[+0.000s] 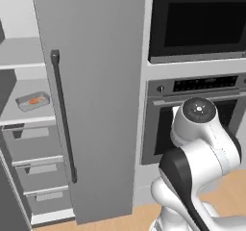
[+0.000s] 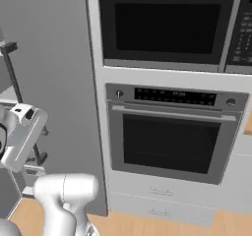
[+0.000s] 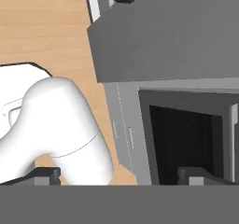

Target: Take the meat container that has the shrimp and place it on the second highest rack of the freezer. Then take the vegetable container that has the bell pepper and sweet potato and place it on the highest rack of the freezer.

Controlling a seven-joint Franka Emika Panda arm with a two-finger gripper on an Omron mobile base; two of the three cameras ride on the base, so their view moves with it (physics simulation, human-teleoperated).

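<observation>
Judging progress at roughly halfway. Sitting on a pale shelf inside the open freezer [image 1: 91, 100], at about 9 o'clock in the left base view: a grey tray [image 1: 32, 101] carrying the shrimp [image 1: 34, 100]. Counting two pale shelves above the drawers [image 1: 36, 170], with the tray on the lower one, so reading the first placement as done, though the cabinet's top is running out of frame and the count cannot be confirmed. Lying bare above it, at about 10 o'clock: the top rack [image 1: 21, 52]. Remaining, by this reading: fetching the vegetable tray and setting it on that rack.

Standing wide apart and holding nothing: the gripper [image 3: 119, 177], with one fingertip [image 3: 44, 175] at 7 o'clock and the other at 5 o'clock in the hand view. Pointing at the oven [image 3: 186, 143] and wooden floor [image 3: 46, 31], not into the freezer. Keeping well apart from the shrimp tray, which is lying far toward 9 o'clock past the freezer door, clear of both fingers. Touching nothing at present.
</observation>
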